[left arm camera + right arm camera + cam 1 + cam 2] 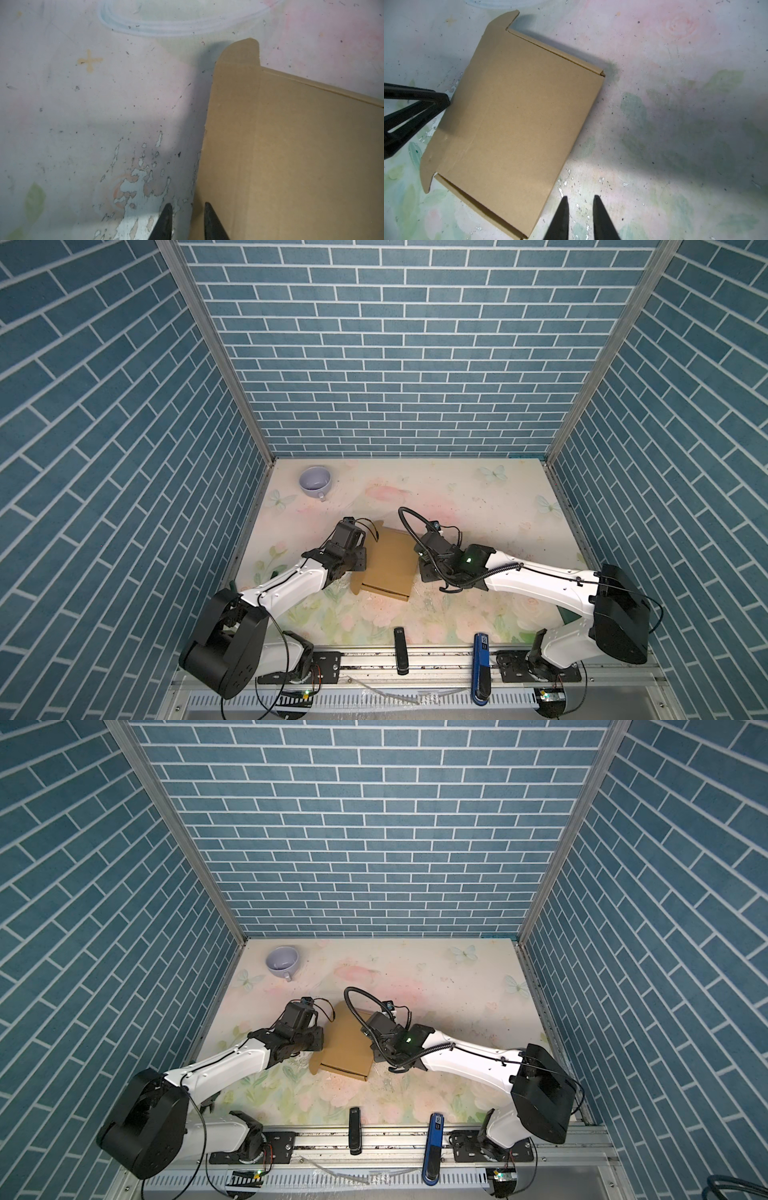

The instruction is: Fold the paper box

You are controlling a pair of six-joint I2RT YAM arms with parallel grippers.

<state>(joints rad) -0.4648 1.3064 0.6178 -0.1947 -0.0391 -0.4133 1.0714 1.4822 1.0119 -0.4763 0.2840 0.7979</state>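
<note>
One paper box (390, 564) lies closed on the middle of the bench (478, 497), its left flap with two rounded ears untucked. Of the two pincers, the left pincer (188, 220) stands narrow at that flap's edge, whether pinching it I cannot tell, and the right pincer (580, 218), also narrow, holds nothing just right of the box. One mug (315, 482) sits far left; one black device (400, 649) and one blue device (482, 659) lie on the near rail.

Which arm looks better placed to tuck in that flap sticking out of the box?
Left, probably. The left gripper sits at the flap protruding from the box; the right gripper hovers over table on the opposite side.
</note>
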